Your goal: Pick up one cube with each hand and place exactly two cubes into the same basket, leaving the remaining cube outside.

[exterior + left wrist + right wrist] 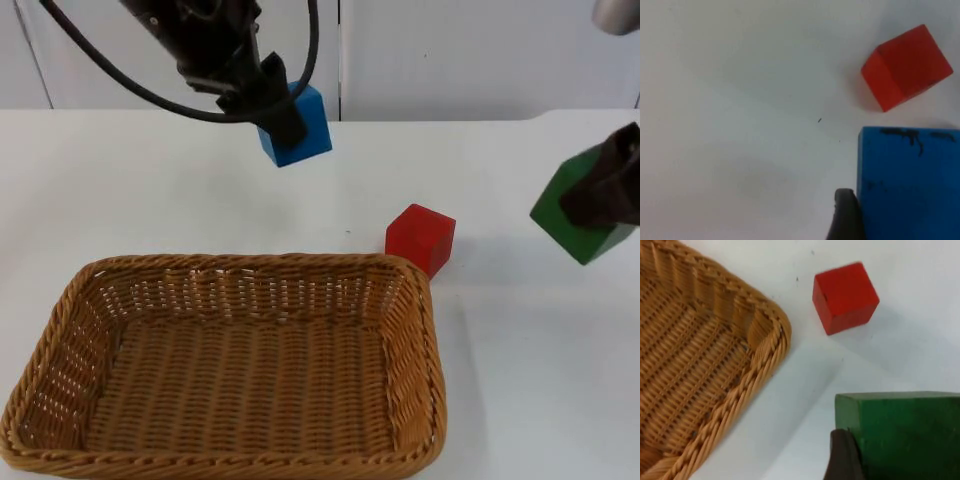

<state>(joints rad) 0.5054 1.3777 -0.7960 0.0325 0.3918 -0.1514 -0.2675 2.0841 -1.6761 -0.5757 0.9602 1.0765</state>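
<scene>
The wicker basket (60, 330) sits empty on the white worktop (540, 380). Beyond its far rim, the left tool (283, 112) pinches the blue cube (310, 128) aloft. Right of the basket, the right tool (603, 195) pinches the green cube (565, 205). The red cube (420, 238) rests just outside the basket's far right corner. Releasing before crossing the rim would likely drop a cube outside.

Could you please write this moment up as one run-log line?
left end effector: holding blue cube aloft | right end effector: holding green cube aloft | red cube: on table beside basket | basket: empty
</scene>
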